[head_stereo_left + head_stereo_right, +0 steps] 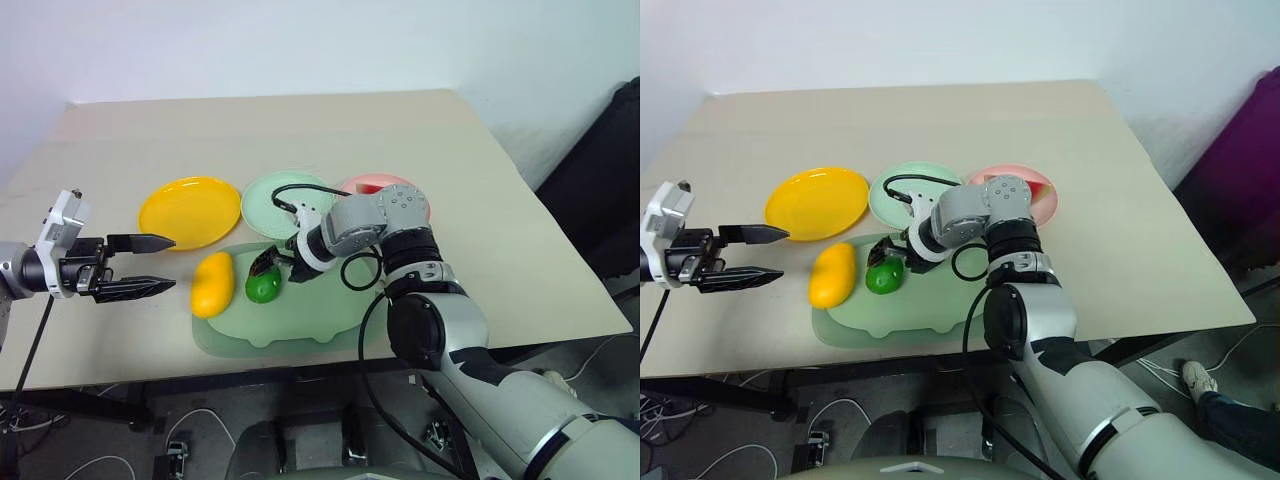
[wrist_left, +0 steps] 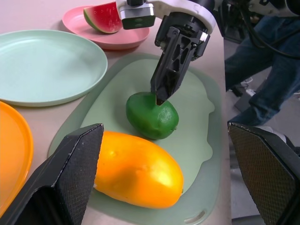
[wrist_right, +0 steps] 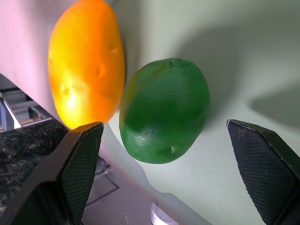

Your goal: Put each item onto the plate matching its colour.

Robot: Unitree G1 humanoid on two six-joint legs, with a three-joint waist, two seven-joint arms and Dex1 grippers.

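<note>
The right gripper [image 1: 268,262] hangs wide open just above the green fruit [image 1: 263,287] on the mat [image 1: 310,310]. It should drop straight down, squeeze the middle, then carry it to the green plate [image 1: 285,205] at twelve o'clock.

The left gripper [image 1: 142,265] waits, wide open, holding nothing.

Three round plates: one yellow plate [image 1: 189,211], one mint green plate [image 1: 272,206], one pink plate [image 2: 105,38]. Three toy foods: one yellow mango [image 1: 212,284], one green fruit [image 1: 263,286], one watermelon wedge [image 2: 102,18]. One pale green mat [image 1: 300,320]. Two grippers: left gripper [image 1: 142,265], right gripper [image 2: 159,91]
</note>
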